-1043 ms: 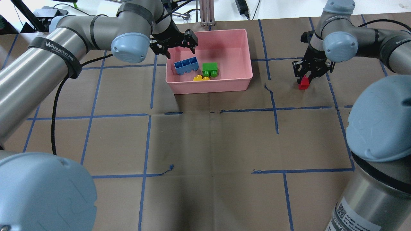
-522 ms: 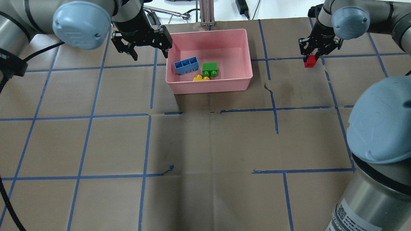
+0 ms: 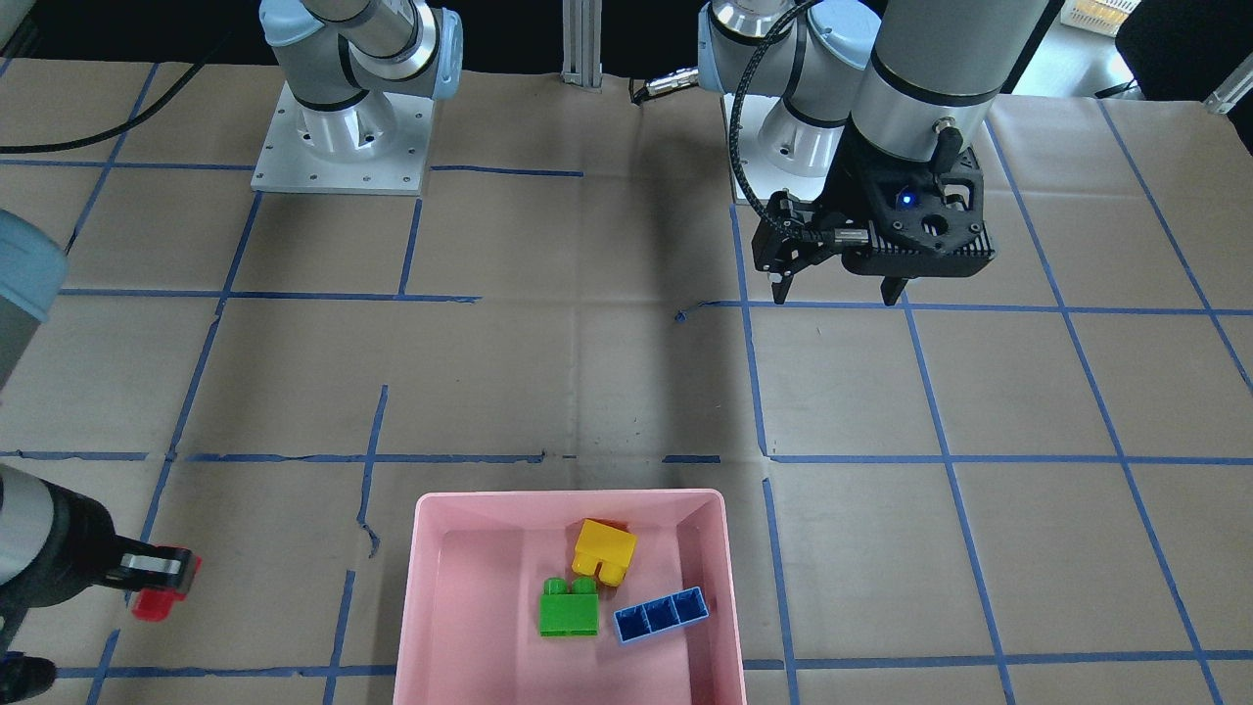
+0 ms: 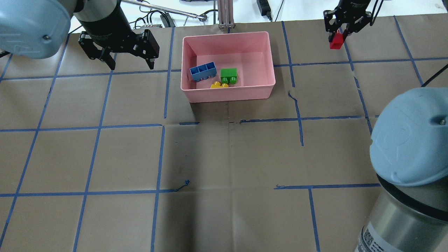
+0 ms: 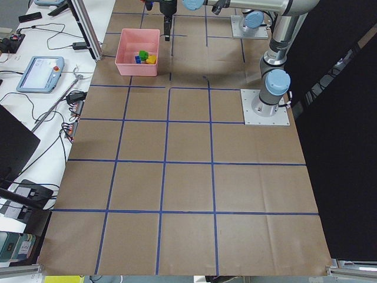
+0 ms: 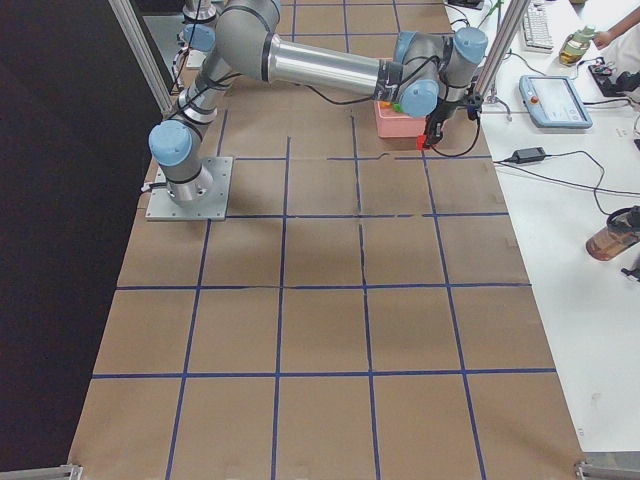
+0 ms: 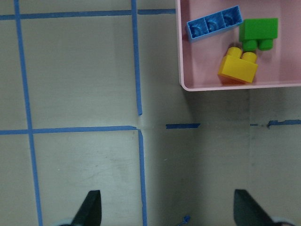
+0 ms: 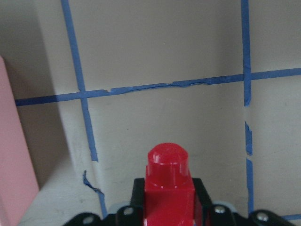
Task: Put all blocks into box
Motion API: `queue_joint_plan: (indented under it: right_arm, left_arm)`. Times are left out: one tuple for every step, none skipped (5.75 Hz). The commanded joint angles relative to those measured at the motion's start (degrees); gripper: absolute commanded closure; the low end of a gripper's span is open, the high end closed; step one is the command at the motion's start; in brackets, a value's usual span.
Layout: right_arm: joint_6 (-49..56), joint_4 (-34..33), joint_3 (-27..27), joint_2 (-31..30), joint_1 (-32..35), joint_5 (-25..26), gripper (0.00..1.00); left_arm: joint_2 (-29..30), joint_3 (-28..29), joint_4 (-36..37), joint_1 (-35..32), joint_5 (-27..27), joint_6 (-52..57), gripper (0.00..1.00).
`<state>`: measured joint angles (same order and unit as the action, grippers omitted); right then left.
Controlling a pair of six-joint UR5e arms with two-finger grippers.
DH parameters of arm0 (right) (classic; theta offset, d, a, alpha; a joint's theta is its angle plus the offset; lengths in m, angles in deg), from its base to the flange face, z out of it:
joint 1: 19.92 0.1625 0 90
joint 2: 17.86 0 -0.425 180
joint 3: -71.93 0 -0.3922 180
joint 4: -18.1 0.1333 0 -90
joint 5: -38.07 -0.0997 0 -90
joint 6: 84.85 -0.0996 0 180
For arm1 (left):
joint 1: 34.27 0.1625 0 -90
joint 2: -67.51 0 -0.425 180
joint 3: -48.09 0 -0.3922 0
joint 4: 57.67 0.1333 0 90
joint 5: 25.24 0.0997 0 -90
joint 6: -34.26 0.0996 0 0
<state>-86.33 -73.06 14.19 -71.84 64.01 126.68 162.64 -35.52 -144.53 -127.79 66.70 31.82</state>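
Observation:
The pink box holds the blue brick, the green brick and the yellow brick; they also show in the front view: box, blue, green, yellow. My right gripper is shut on the tiny red brick, held in the air to the right of the box; the red brick shows at the bottom centre of the right wrist view. My left gripper is open and empty, left of the box, above the paper.
Brown paper with blue tape grid lines covers the table. An aluminium post stands behind the box. Cables and devices lie beyond the table's far edge. My right arm's elbow bulks at the near right.
My left gripper has moved left, away from the box, and stayed open. My right gripper has lifted the red brick off the table and carried it up and away toward the far edge.

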Motion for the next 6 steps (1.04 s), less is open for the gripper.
queue_joint_plan:
  right_arm:
    - [-14.2,0.0,1.5,0.3,9.9,-1.0,0.75]
    - [-22.0,-0.2,1.4,1.1,14.4,-3.7,0.74]
    - [-25.4,-0.4,1.2,3.3,17.9,-3.8,0.69]
    - [-25.3,-1.2,0.5,5.4,19.2,-3.7,0.02]
    - [-25.2,-1.8,0.1,5.9,19.2,-3.7,0.01]
    - [-24.4,-1.9,0.2,5.8,19.1,-3.2,0.01]
  left_arm:
    - [-1.1,-1.2,2.1,0.1,-0.1,-0.9,0.01]
    - [-2.3,-1.4,1.0,-0.3,0.2,-0.8,0.01]
    - [-2.8,-1.4,-0.2,0.1,-0.2,-0.6,0.01]
    - [-2.5,-1.3,-0.3,-0.2,0.0,-0.6,0.01]
    - [-2.9,-1.4,-0.2,-0.1,-0.1,-1.2,0.01]
    - [-3.0,-1.5,-0.4,-0.1,-0.1,-1.2,0.01]
